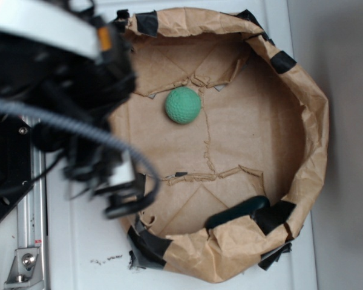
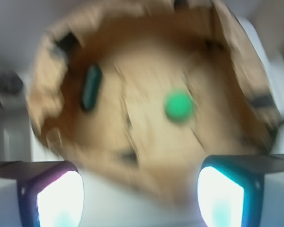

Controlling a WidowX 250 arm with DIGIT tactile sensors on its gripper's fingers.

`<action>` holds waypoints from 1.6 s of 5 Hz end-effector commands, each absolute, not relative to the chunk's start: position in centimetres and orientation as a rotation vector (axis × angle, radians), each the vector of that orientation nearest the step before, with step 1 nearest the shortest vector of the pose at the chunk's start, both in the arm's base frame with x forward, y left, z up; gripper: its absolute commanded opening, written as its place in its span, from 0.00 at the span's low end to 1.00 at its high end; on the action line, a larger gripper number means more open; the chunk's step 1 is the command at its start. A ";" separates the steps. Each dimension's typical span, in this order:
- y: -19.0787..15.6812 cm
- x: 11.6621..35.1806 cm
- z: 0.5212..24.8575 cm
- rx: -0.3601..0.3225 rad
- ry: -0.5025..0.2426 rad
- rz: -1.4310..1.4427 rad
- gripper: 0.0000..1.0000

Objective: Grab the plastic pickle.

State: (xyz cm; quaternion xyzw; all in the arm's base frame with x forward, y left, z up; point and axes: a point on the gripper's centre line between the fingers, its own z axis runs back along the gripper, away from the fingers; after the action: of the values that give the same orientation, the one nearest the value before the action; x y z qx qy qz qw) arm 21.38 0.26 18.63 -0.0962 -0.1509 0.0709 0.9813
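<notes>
A shallow round tub (image 1: 308,103) shaped out of crumpled brown paper sits on the white tabletop (image 1: 85,241), its rim patched in places with strips of black tape (image 1: 282,61). Two things lie inside it. The plastic pickle (image 1: 237,211), dark green, smooth and glossy with rounded ends, rests on the tub floor right against the inside of the wall, and in the exterior view the folded paper rim hides part of it. The green ball (image 1: 183,105), lighter in colour, round and dimpled, sits well apart from the pickle on the other side of the floor, out in the open. The floor itself is flat brown paper with torn seams and creases running across it.

The black robot arm (image 1: 54,78), with its cables, hangs over the tub's edge and covers that side of it in the exterior view. From the wrist view, which is blurred, the hand (image 2: 142,189) is spread wide and holds nothing; its two fingers (image 2: 54,191) frame the lower corners, and the pickle (image 2: 91,88) and the ball (image 2: 179,106) both lie beyond them, untouched.

A metal rail (image 1: 30,229) runs beside the arm's base.
</notes>
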 end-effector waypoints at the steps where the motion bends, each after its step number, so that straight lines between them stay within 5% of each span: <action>1: 0.3 27.2 12.8 -0.393 -0.327 0.146 1.00; 3: -4.8 28.7 10.3 -0.240 -0.407 -0.209 1.00; 4: -5.9 29.7 9.0 -0.110 -0.453 -0.337 1.00; 8: -10.2 30.0 5.1 -0.193 -0.412 -0.403 1.00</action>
State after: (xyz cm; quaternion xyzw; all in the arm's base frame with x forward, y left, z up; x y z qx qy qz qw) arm 29.68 -8.57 3.96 -0.0912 -0.1831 -0.1750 0.9631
